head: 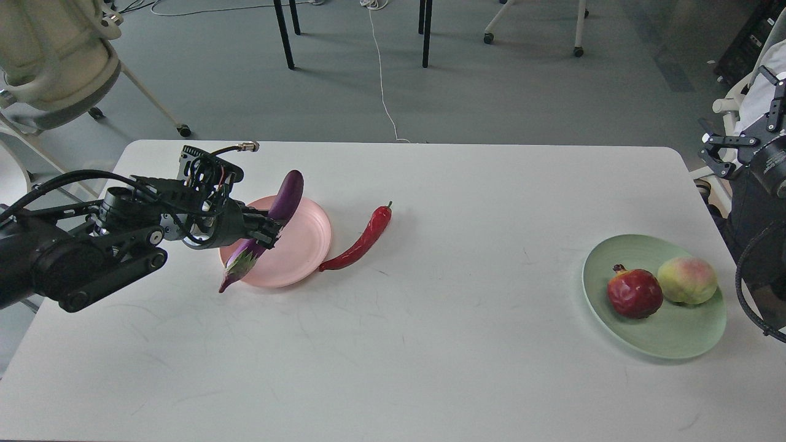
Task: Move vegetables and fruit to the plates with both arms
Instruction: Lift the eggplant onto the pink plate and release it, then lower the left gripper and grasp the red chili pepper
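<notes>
My left gripper [267, 230] is shut on the purple eggplant [284, 199] and holds it over the left part of the pale pink plate [304, 245]. The eggplant's green-white calyx end points down to the left, past the plate's rim. The red chili pepper [362, 239] lies on the table just right of the pink plate. The pomegranate [634, 293] and the pale green peach [686, 280] sit on the pale green plate [651, 341] at the right. My right gripper [734, 144] is at the right edge, off the table, fingers spread and empty.
The white table [430, 344] ends at the far edge near the top of the pink plate. Chairs and table legs stand on the grey floor beyond. A white chair [55, 55] stands at the far left corner.
</notes>
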